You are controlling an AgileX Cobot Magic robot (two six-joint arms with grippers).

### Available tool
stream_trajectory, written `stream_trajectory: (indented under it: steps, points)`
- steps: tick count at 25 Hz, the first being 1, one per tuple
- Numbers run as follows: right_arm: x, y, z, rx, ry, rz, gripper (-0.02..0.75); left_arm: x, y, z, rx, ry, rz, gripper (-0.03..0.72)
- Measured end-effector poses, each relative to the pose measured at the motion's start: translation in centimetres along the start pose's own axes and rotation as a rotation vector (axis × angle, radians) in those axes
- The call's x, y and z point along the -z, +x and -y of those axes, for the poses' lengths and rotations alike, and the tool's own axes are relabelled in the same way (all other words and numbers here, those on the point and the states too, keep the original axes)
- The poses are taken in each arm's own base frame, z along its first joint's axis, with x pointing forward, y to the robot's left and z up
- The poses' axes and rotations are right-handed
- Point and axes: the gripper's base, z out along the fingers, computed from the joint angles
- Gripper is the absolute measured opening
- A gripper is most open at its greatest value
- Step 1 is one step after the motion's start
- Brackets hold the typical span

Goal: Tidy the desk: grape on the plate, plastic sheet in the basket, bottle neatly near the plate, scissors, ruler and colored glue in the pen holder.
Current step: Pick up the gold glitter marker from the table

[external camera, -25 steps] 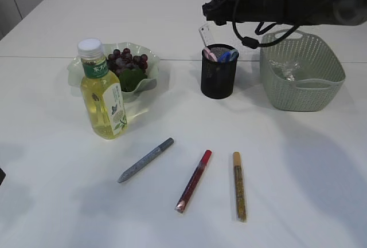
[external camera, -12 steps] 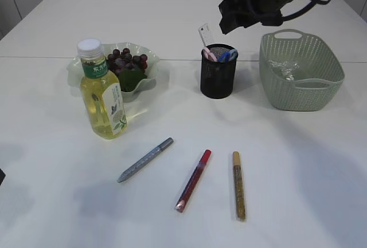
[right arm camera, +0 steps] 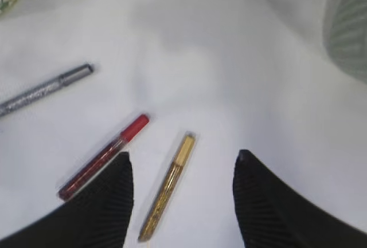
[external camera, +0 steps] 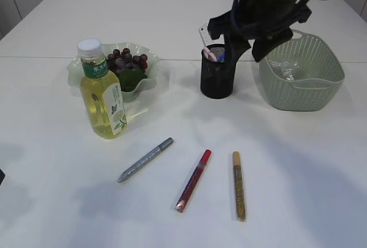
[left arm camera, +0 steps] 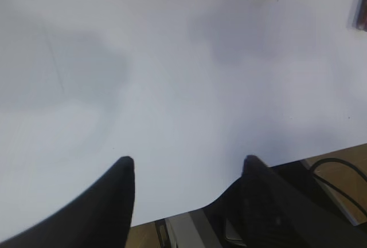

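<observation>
Three colored glue pens, silver [external camera: 145, 160], red [external camera: 193, 180] and gold [external camera: 239, 185], lie near the desk's [external camera: 51, 191] front edge. Both grippers, left [left arm camera: 186, 165] and right [right arm camera: 182, 162], gape empty; the right has swung forward beside the pen holder [external camera: 217, 73] since earlier.

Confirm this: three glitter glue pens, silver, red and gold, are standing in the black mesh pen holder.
Not right. The silver, red and gold glitter glue pens lie flat on the white table, in front of the black mesh pen holder, as the exterior view shows.

Bright even light, soft shadows, blurry wrist views
</observation>
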Motion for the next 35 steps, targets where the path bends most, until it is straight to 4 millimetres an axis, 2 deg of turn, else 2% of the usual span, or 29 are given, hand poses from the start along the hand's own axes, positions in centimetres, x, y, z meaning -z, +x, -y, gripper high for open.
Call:
stream_trajectory:
  steps: [5, 8, 13, 22, 28, 35]
  points:
    - [-3.6, 3.0, -1.9, -0.037, 0.01, -0.149, 0.438, 0.0, 0.0, 0.0, 0.0, 0.0, -0.002, 0.432]
    - [-6.2, 5.3, -2.1, -0.059, 0.01, -0.238, 0.438, 0.0, 0.0, 0.0, 0.0, 0.0, -0.002, 0.432]
    - [-8.7, 7.6, -1.9, -0.154, 0.026, -0.285, 0.438, 0.0, 0.0, 0.0, 0.0, 0.0, -0.004, 0.432]
    - [-9.8, 7.7, -1.9, -0.341, 0.032, -0.218, 0.438, 0.0, 0.0, 0.0, 0.0, 0.0, -0.001, 0.432]
    - [-12.8, 8.1, -2.0, -0.356, 0.054, -0.28, 0.438, 0.0, 0.0, 0.0, 0.0, 0.0, 0.004, 0.432]
    - [-14.8, 8.4, -2.0, -0.359, 0.065, -0.312, 0.437, 0.0, -0.2, 0.0, 0.0, -0.001, 0.019, 0.432]
